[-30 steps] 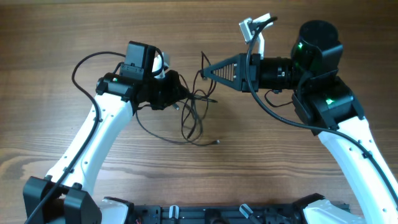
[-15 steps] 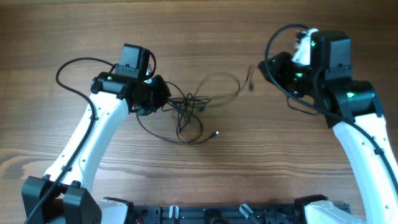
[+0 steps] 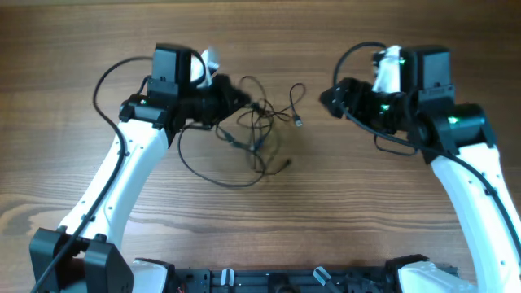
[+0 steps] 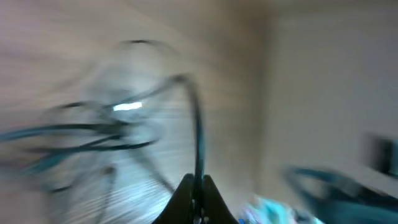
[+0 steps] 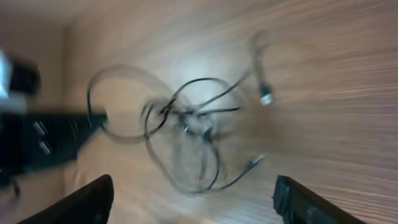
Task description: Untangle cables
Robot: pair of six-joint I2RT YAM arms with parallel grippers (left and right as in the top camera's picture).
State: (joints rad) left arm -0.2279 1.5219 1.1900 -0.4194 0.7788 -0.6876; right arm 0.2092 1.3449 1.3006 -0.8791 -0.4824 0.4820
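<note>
The cables (image 3: pixel 262 129) are thin black cords in a loose tangle at mid-table. One plug end (image 3: pixel 299 122) points right and another (image 3: pixel 289 165) lies nearer me. My left gripper (image 3: pixel 238 98) is at the tangle's upper left, shut on one strand. The blurred left wrist view shows that strand (image 4: pixel 198 130) rising from the closed left gripper (image 4: pixel 198 185). My right gripper (image 3: pixel 327 98) stands right of the tangle, apart from it. In the right wrist view the right gripper (image 5: pixel 193 183) is wide open and empty, with the cables (image 5: pixel 186 124) beyond it.
Bare wooden table (image 3: pixel 366 203) surrounds the tangle. The thicker black arm cable (image 3: pixel 106 77) loops out behind the left arm, and another (image 3: pixel 358 53) arcs over the right wrist. The left arm (image 5: pixel 43 140) shows at the left of the right wrist view.
My right gripper has pulled back to the right, let go of its strand and opened wide; the freed plug end dropped back by the tangle. My left gripper moved toward the far side with its strand.
</note>
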